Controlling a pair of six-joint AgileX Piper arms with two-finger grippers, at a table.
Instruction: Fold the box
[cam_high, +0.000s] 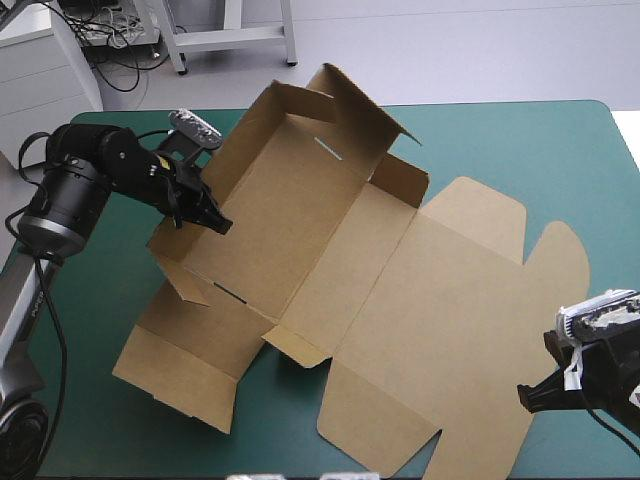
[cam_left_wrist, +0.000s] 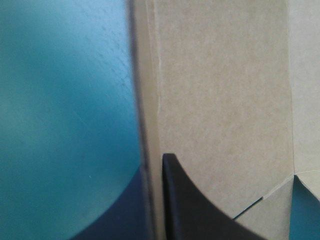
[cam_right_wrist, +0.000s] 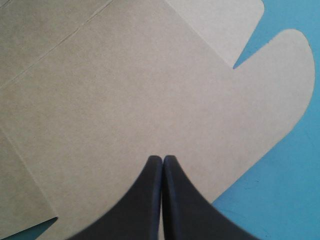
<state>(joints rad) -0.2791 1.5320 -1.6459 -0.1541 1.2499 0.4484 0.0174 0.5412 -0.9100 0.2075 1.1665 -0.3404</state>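
With left gripper (cam_high: 218, 224) pinching the raised left wall (cam_high: 236, 150) of the box (cam_high: 300, 225), at its top edge, tilt this wall inward slowly along its crease, right gripper (cam_high: 528, 397) pressed together over the flat lid (cam_high: 440, 330).

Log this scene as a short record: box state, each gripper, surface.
box: brown box, part folded, far and left walls raised
lid: lid flat on the table
left gripper: left gripper, fingers shut on the box's left wall
right gripper: right gripper, fingers shut with nothing between them, over the lid's edge
surface: teal-green cover
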